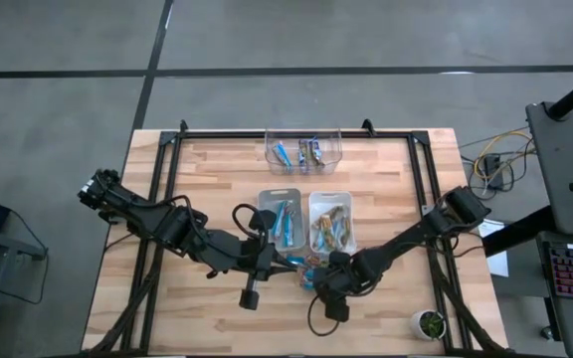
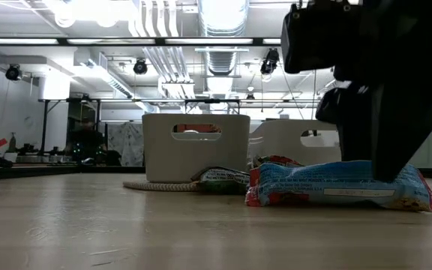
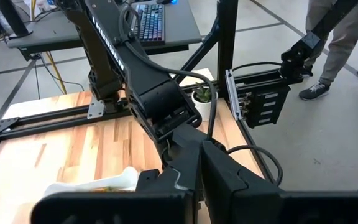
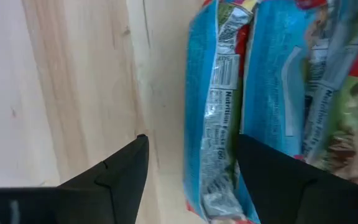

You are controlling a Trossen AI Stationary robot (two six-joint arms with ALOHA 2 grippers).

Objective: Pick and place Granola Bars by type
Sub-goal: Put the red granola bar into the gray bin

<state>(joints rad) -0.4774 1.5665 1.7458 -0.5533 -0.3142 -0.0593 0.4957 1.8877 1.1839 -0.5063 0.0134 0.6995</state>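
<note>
A few loose Granola Bars [image 1: 303, 267] lie on the wooden table just before the bins. In the right wrist view a bright blue bar [image 4: 213, 118] lies on its edge. A second blue bar [image 4: 278, 68] and a greenish one [image 4: 347, 112] lie beside it. My right gripper [image 4: 191, 180] points steeply down, open, one finger on either side of the first blue bar. The low view shows that bar [image 2: 328, 187] flat on the table under the dark hand. My left gripper [image 1: 283, 261] hovers high beside it, shut and holding nothing. My right gripper comes at the blue bar from above, its fingers standing across the bar's width. One finger [image 4: 278, 180] stands between this bar and its neighbour. Whether either finger touches a wrapper, I cannot tell. The bar lies on the table.
A grey bin [image 1: 267, 204] holds blue bars and a white bin [image 1: 313, 204] holds tan ones. A clear bin [image 1: 271, 151] stands at the far edge. Black frame rails [image 1: 157, 199] border the table. A small plant [image 1: 429, 323] sits at the near right corner. A person's legs [image 3: 340, 37] show beyond the table.
</note>
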